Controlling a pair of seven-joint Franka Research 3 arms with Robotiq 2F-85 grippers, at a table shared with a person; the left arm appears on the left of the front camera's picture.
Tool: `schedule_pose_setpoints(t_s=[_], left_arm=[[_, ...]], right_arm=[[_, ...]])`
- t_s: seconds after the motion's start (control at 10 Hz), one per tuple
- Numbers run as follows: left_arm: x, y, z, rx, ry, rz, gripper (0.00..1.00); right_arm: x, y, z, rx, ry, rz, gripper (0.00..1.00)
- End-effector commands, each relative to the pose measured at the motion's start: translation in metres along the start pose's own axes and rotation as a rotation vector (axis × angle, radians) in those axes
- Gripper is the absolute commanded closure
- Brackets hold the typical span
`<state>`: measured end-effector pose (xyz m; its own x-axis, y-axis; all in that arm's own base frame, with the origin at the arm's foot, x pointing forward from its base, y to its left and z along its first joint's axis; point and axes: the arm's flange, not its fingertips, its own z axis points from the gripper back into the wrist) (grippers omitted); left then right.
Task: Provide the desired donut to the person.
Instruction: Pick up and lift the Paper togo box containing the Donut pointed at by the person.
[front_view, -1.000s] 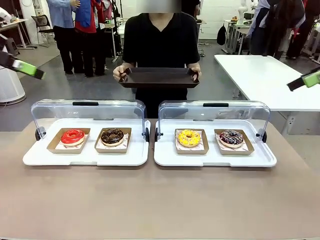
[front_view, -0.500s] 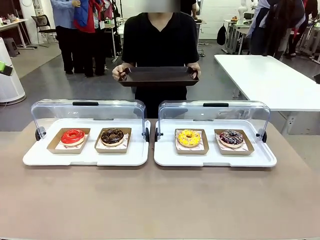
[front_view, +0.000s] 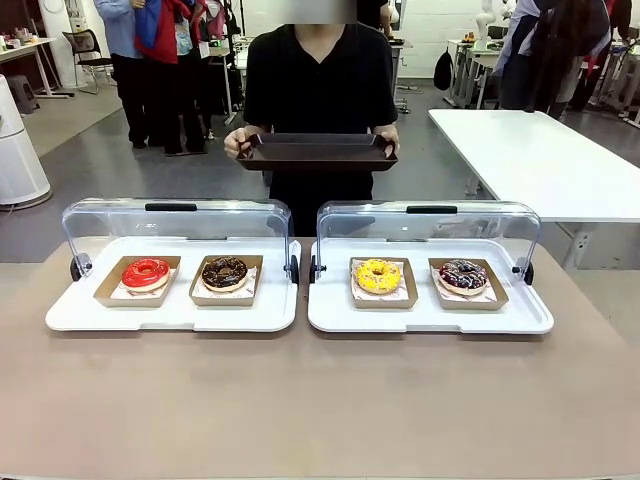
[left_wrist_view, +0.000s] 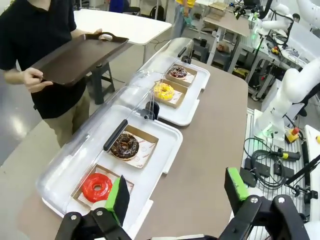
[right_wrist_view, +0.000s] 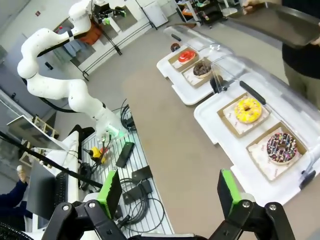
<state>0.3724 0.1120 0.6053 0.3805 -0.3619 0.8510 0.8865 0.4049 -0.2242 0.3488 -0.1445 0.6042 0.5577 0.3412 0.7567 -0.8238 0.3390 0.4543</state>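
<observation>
Two spread, empty: left claw (left_wrist_view: 177, 189), right claw (right_wrist_view: 168, 186) high above table (front_view: 320, 400); person (front_view: 320, 80) holds tray (front_view: 317, 152) level.

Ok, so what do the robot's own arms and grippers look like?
The left gripper and right gripper each have black angular fingers with silver bolts and bright green rectangular pads. The left arm and right arm are glossy white rounded segments, with a green glow at the base.

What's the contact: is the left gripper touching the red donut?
Apart. The left wrist view looks down from well above the table: the left gripper hangs open in the air, and the red donut lies far below it.
</observation>
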Motion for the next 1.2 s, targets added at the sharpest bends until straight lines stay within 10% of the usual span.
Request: schedule_pose_setpoints(t_s=[0.0, 1.1], left_arm=[[-0.01, -0.002, -0.001, -0.001, 0.016, -0.035, 0.0], [0.0, 0.0, 0.0, 0.0, 0.0, 0.0, 0.0]], right_arm=[[0.0, 0.0, -0.003, 0.019, 0.02, 0.004, 0.0], [0.0, 0.0, -0.002, 0.007, 0.006, -0.001, 0.0]])
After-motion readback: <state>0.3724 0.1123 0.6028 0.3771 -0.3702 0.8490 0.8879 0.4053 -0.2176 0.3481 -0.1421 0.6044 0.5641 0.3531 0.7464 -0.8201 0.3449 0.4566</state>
